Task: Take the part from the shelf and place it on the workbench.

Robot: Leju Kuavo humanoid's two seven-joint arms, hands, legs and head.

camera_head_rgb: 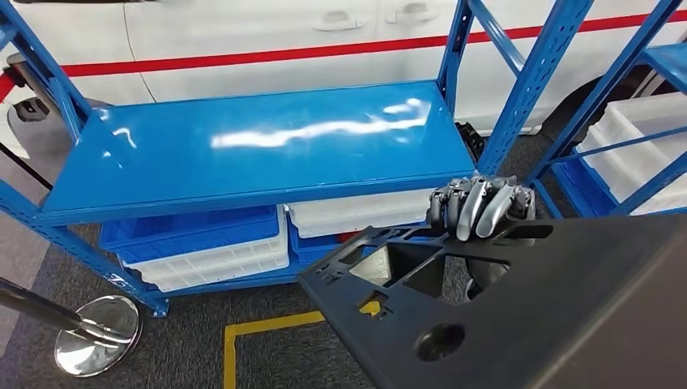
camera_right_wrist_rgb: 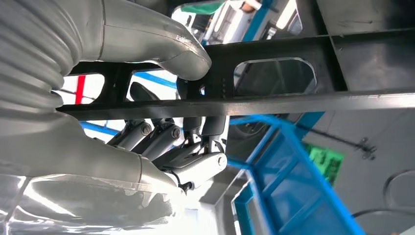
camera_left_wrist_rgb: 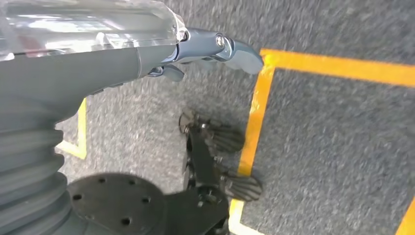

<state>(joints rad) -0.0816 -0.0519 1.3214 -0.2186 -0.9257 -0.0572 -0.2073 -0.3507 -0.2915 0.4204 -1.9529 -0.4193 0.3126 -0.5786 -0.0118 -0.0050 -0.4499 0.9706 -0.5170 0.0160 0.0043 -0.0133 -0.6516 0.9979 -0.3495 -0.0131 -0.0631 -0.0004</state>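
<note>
A large flat black plastic part (camera_head_rgb: 518,308) with cut-outs and a round hole fills the lower right of the head view. My right hand (camera_head_rgb: 480,207) grips its far edge, fingers curled over the top. In the right wrist view the thumb (camera_right_wrist_rgb: 181,56) presses one side of the part's black rib (camera_right_wrist_rgb: 293,100) and the darker fingers (camera_right_wrist_rgb: 195,161) wrap the other side. The blue shelf (camera_head_rgb: 243,150) in front of me has a bare top level. My left hand (camera_left_wrist_rgb: 215,49) hangs over the grey carpet with fingers extended and holds nothing.
Blue and white bins (camera_head_rgb: 206,243) sit on the shelf's lower level. A second blue rack with white bins (camera_head_rgb: 640,138) stands at the right. A chrome stanchion base (camera_head_rgb: 97,334) lies at the lower left. Yellow floor tape (camera_head_rgb: 267,328) marks the carpet. A white car (camera_head_rgb: 267,40) stands behind.
</note>
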